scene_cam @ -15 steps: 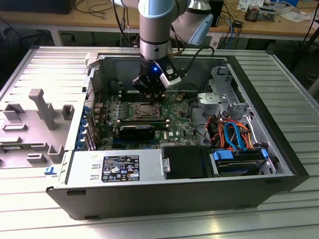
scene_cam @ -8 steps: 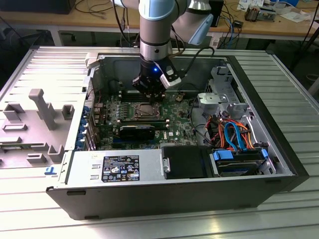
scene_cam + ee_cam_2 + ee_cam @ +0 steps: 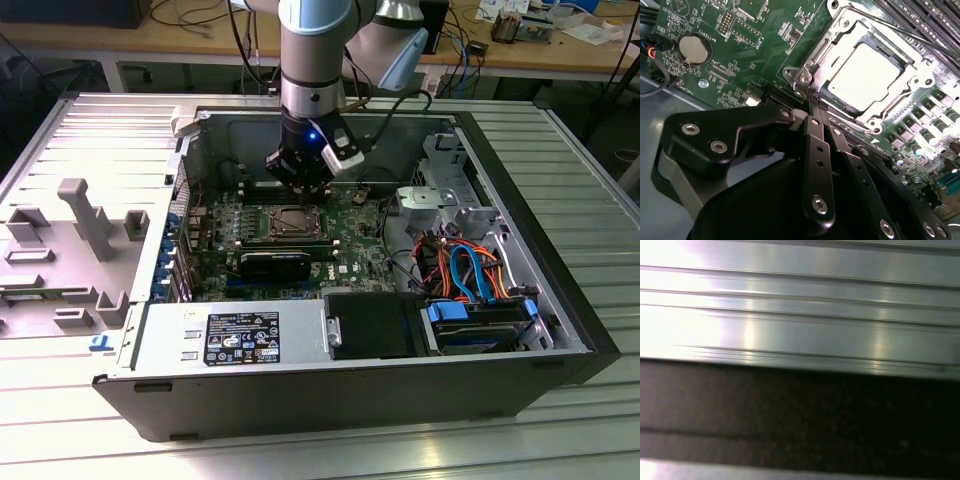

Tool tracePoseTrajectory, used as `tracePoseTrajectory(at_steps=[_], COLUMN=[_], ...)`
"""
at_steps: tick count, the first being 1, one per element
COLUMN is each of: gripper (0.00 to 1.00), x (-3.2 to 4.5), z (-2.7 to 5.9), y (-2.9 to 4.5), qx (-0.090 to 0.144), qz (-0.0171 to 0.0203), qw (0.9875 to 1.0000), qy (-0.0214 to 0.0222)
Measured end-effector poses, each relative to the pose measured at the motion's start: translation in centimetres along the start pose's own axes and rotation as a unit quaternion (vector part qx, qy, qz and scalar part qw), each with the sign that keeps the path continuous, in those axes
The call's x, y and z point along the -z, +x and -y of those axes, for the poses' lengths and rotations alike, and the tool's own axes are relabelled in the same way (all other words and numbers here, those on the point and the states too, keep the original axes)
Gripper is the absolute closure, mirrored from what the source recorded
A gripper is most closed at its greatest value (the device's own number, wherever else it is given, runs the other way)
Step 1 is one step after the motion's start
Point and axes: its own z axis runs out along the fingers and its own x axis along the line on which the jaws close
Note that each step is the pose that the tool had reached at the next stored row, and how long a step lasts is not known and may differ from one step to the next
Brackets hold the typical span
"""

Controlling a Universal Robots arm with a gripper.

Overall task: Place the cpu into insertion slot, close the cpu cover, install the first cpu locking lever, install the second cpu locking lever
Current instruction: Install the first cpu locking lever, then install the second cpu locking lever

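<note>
Cpu [image 3: 865,75] sits in your slot [image 3: 837,22] with the cover [image 3: 920,75] closed over it, per the second wrist view. Your gripper [image 3: 812,97], fingers pinched together and empty, touches the cover's corner. The exterior view places it above the motherboard [image 3: 345,235].

Computer case [image 3: 300,390] on ribbed metal table [image 3: 560,440]

Ribbed silvery metal surface [image 3: 805,315] above a dark band [image 3: 800,415].

Silvery cpu [image 3: 866,75]; green board [image 3: 755,45]; gripper [image 3: 812,105] seemingly black.
</note>
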Motion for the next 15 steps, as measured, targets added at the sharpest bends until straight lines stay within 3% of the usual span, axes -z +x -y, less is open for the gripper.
tracePoseTrajectory(at_steps=[1,3,15], gripper=[0.89,0.89,0.89], x=[0.00,0.00,0.00], z=[-0.01,-0.01,0.00], y=[0.01,0.00,0.00], qx=[0.000,0.000,0.000], qz=[-0.0004,-0.0007,-0.0010], qw=[1.0000,1.0000,0.9999], qy=[0.0051,0.0100,0.0134])
